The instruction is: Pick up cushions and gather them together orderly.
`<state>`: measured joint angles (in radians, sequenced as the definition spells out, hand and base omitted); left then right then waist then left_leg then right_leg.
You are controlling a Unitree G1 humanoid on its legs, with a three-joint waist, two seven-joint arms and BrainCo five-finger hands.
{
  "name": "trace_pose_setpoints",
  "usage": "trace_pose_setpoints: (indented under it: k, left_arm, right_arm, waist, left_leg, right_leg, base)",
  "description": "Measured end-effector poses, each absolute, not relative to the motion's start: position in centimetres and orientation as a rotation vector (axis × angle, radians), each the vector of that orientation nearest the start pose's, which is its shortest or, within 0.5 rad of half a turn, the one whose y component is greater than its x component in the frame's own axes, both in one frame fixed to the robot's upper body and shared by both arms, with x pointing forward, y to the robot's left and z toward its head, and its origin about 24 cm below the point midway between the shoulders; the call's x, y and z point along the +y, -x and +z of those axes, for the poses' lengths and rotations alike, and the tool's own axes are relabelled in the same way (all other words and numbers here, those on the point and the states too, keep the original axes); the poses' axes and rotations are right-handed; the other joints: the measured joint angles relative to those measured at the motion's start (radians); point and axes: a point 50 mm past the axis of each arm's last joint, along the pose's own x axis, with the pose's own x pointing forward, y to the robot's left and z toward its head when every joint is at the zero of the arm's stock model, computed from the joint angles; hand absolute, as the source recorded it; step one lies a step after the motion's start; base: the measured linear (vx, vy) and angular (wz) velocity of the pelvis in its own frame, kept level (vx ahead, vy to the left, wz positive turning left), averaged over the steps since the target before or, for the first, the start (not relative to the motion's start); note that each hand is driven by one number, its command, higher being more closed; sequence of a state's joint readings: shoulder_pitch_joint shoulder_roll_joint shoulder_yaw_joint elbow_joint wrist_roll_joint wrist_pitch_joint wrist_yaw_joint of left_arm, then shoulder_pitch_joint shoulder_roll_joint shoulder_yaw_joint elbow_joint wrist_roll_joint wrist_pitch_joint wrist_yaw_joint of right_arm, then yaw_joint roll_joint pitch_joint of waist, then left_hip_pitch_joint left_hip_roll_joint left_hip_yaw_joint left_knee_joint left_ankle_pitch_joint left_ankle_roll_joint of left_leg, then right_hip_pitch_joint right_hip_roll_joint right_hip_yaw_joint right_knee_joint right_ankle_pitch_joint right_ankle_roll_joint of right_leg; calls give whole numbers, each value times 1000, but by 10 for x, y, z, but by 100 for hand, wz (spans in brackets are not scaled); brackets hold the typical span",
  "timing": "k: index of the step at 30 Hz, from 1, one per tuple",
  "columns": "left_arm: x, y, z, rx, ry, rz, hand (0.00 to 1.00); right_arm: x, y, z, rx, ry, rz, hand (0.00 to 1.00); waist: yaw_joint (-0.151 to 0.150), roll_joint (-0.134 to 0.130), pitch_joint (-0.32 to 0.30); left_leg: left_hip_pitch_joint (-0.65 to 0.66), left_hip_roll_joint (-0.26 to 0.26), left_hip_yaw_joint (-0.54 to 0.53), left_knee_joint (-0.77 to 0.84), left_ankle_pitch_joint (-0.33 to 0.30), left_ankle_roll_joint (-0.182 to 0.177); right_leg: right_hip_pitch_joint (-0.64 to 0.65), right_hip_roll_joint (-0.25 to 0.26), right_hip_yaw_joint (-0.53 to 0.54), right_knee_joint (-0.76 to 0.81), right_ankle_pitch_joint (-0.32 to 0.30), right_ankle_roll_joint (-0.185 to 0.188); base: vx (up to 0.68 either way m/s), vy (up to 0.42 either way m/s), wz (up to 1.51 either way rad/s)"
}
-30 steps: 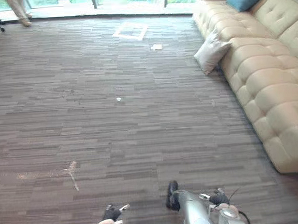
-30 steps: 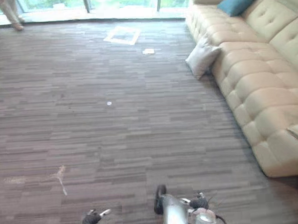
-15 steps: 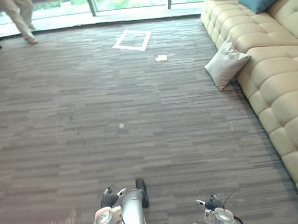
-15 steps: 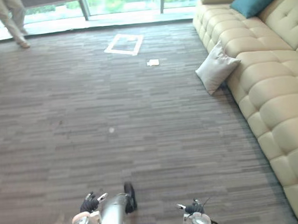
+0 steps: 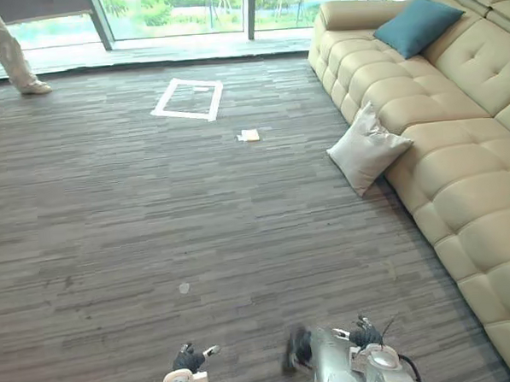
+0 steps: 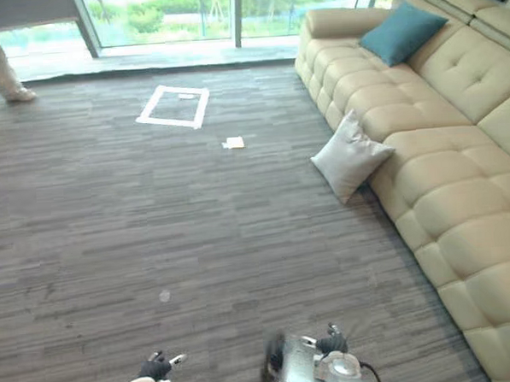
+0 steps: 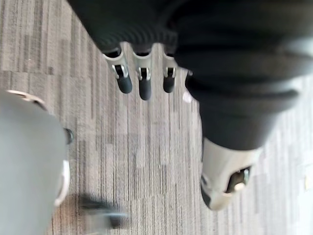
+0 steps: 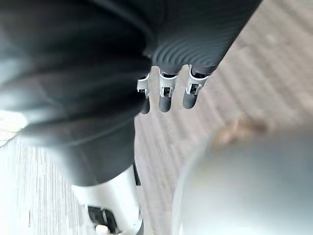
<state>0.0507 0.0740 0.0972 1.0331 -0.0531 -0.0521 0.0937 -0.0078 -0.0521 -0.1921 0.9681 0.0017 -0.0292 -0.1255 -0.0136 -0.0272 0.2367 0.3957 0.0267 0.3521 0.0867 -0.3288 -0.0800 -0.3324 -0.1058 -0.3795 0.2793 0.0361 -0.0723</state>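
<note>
A pale grey cushion point(image 5: 369, 155) stands on the carpet, leaning against the front of the beige sofa point(image 5: 460, 189). A teal cushion point(image 5: 417, 24) rests on the sofa's seat near its far armrest. My left hand point(image 7: 144, 81) hangs over the carpet with straight fingers and nothing in it. My right hand point(image 8: 165, 95) hangs the same way, open and empty. Both hands are far from the cushions.
A white tape square point(image 5: 188, 99) and a scrap of paper point(image 5: 249, 135) lie on the carpet towards the windows. A small pale spot point(image 5: 184, 288) marks the floor closer to me. A person's legs point(image 5: 0, 59) show at the far left by the glass.
The whole picture has shifted as the camera moved; the grey cushion and sofa now sit lower and closer. The person at the back has stepped further left.
</note>
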Motion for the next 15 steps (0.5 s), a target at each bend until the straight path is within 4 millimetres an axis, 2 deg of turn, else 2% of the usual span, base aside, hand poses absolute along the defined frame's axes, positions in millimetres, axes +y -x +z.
trace_pose_setpoints:
  k: [1,2,3,4,5,6,7,8,10,12,14,15]
  left_arm:
    - [191,-113,-156,1025,-10,243,0]
    - [186,-114,-156,1022,-1,228,0]
    - [178,-114,-157,1025,11,212,0]
    - [178,-116,-156,1020,19,220,0]
    - [179,-116,-156,1020,34,236,0]
    - [179,-117,-156,1017,40,241,0]
    - [182,-117,-155,1005,52,264,0]
    - [186,-119,-153,987,51,279,0]
    - [190,-123,-150,962,45,286,0]
    - [190,-129,-146,925,53,293,0]
    - [190,-131,-144,905,90,322,0]
    - [189,-132,-143,894,108,333,0]
  right_arm:
    - [-206,-147,-140,916,25,-324,0]
    - [-211,-147,-139,912,29,-336,0]
    - [-214,-147,-138,908,23,-352,0]
    - [-217,-147,-138,907,15,-369,0]
    - [-216,-146,-138,914,14,-368,0]
    - [-216,-146,-138,919,18,-364,0]
    - [-210,-144,-140,932,8,-356,0]
    - [-203,-139,-143,948,-12,-351,0]
    - [-201,-135,-146,965,-24,-352,0]
    - [-200,-135,-146,965,-33,-357,0]
    - [-194,-136,-146,962,-47,-354,0]
    - [-194,-135,-146,962,-44,-358,0]
  waist:
    - [-6,25,-7]
    - [-1,50,-20]
    - [-5,61,-22]
    - [-6,75,-19]
    - [-6,84,-13]
    - [-8,93,-6]
    - [-4,96,0]
    - [4,83,5]
    - [16,52,5]
    - [46,50,1]
    - [57,50,3]
    - [65,48,4]
  left_leg:
    - [35,29,-11,12,-1,-9]
    - [16,59,-13,68,15,-34]
    - [-3,75,-24,125,28,-54]
    - [-55,109,-55,271,67,-52]
    - [-119,147,-92,457,136,-42]
    - [-178,183,-114,619,184,-47]
    - [-260,235,-104,823,136,-51]
    - [-316,251,-95,902,91,-35]
    - [-437,233,-59,867,25,11]
    - [-535,196,-60,721,-4,26]
    - [-622,156,-107,566,3,31]
    - [-651,123,-157,462,35,19]
  right_leg:
    - [-13,9,16,94,26,-54]
    - [-30,11,8,159,-43,-56]
    - [-31,12,2,192,-83,-56]
    - [-10,22,-5,221,-140,-51]
    - [39,39,-3,206,-175,-53]
    - [89,60,-4,180,-190,-48]
    - [178,94,3,132,-211,-53]
    - [251,105,10,97,-230,-54]
    - [357,107,42,28,-242,-42]
    - [400,104,98,-9,-246,-33]
    - [441,90,159,-20,-271,0]
    - [465,76,196,-20,-298,20]
  base:
    - [754,-135,10]
    - [708,-174,8]
    - [663,-227,7]
    - [780,-275,5]
    - [635,-213,3]
    - [599,-141,-9]
    - [551,-88,-12]
    - [528,-76,-16]
    - [501,-70,-31]
    - [444,40,-83]
    - [440,152,-91]
    - [415,237,-83]
